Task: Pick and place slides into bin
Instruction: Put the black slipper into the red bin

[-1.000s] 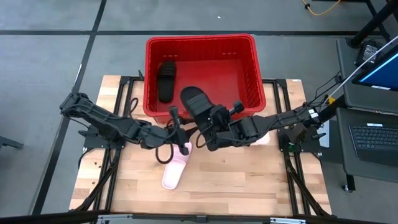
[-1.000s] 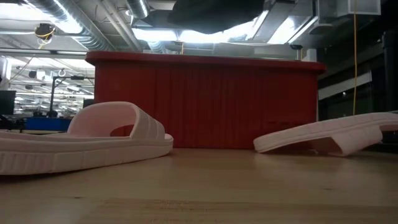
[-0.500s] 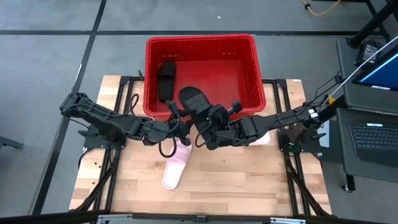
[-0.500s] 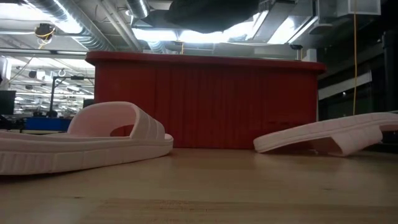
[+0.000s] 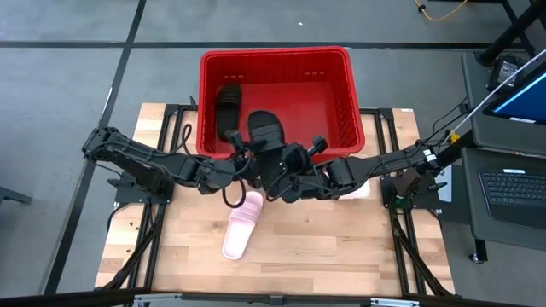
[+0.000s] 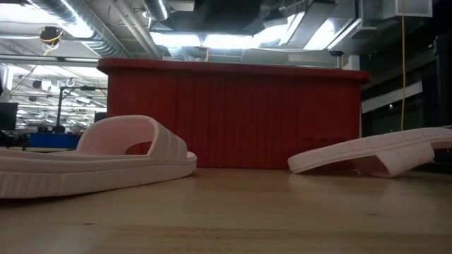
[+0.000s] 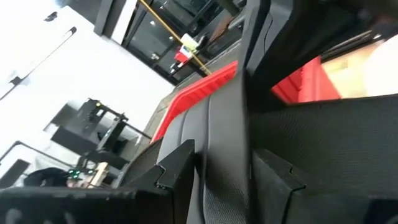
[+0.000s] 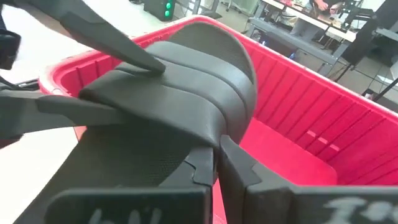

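One black slide (image 5: 229,109) lies inside the red bin (image 5: 341,77) at its left side. A second black slide (image 5: 265,130) hangs over the bin's near rim, held by my right gripper (image 5: 280,167), my left gripper still open around it. One pink slide (image 5: 241,224) lies sole down on the table in front of the bin; it also shows in the low view (image 6: 92,159). Another pink slide (image 5: 358,190) lies partly under my right arm and rests tilted, strap side down, in the low view (image 6: 374,155). My left gripper has the black slide's side at the strap between its two fingers (image 7: 177,167); the textured sole (image 7: 230,162) fills the gap. It comes level from the table's left. The slide is clear of the table. My right gripper pinches the edge of the sole (image 8: 214,144) just below the strap (image 8: 186,78), between its two fingers. It comes slanting from the table's right and near side. The slide is lifted clear, toe toward the bin.
The bin stands at the table's far edge, its near wall (image 6: 233,116) just behind the two pink slides. Bare wood lies at the table's near left and near right. A laptop stand (image 5: 512,111) is off the table to the right.
My right gripper has carried the black slide toward the far edge and a little toward the table's left. Its toe now reaches over the bin's near rim, and it has turned to point more straight at the far edge. The pink slides have not moved.
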`<state>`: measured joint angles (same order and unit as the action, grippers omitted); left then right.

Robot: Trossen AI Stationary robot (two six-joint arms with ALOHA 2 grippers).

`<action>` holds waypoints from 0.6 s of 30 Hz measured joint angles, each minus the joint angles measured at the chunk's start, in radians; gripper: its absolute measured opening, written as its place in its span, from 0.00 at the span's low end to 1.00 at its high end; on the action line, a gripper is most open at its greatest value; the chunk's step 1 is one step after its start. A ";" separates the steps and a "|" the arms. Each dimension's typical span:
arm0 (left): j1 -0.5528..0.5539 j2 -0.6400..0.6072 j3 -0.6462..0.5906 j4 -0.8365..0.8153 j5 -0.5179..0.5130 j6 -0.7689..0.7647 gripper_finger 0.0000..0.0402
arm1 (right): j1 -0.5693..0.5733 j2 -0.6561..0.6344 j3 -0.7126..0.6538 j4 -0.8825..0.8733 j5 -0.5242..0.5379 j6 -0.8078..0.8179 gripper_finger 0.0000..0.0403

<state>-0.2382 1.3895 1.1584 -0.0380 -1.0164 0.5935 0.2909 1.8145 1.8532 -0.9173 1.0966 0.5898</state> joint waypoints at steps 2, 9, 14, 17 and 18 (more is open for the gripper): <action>0.005 0.000 0.000 0.000 -0.009 0.004 0.31 | 0.002 0.000 0.009 0.000 0.000 -0.017 0.03; 0.017 0.000 0.000 0.012 -0.017 0.015 0.28 | 0.005 0.000 0.023 -0.004 -0.039 -0.027 0.03; 0.024 0.000 0.000 0.011 -0.054 0.069 0.23 | 0.005 0.000 0.023 0.003 -0.078 -0.030 0.03; 0.025 0.000 0.000 0.011 -0.058 0.092 0.20 | 0.005 0.000 0.024 0.003 -0.085 -0.048 0.03; 0.025 0.000 0.000 0.011 -0.060 0.096 0.19 | 0.005 0.000 0.024 0.003 -0.090 -0.048 0.03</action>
<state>-0.2132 1.3895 1.1584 -0.0267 -1.0767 0.6898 0.2962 1.8145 1.8768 -0.9142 1.0067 0.5415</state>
